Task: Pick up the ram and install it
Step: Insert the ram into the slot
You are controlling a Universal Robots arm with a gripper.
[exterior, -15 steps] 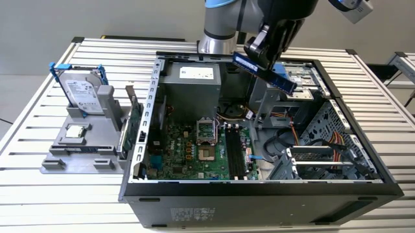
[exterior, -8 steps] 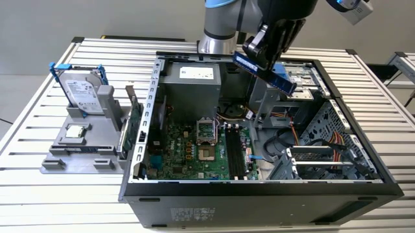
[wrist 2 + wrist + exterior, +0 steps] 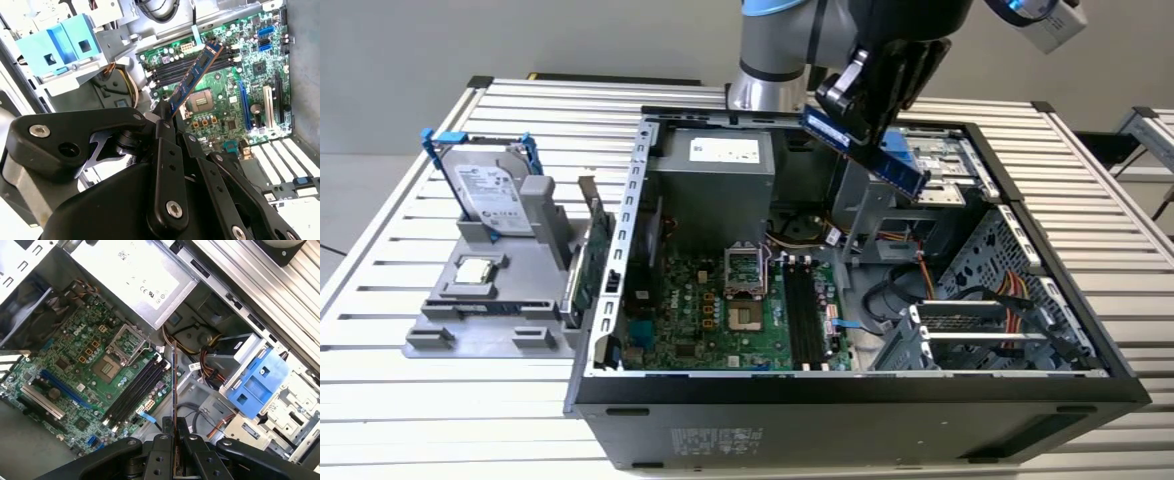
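My hand (image 3: 857,100) is pinching the ram (image 3: 870,152) near its middle. In both wrist views the stick goes out from between the fingers (image 3: 161,455), tilted, in free air above the open case (image 3: 854,385). So the picking is done and I am in the carrying step, as I judge it; the ram is not yet in a slot. Below the hand, well apart from the stick, the black slots (image 3: 134,391) lie on the board (image 3: 75,340). Seating calls for bringing the stick parallel to one slot, contact edge downward. The gripped middle is hidden by the fingers. I cannot make out the slot latches, and the arm is cut off in the exterior view. Far from the hand, a drive (image 3: 487,190) stands on the tabletop (image 3: 427,400).
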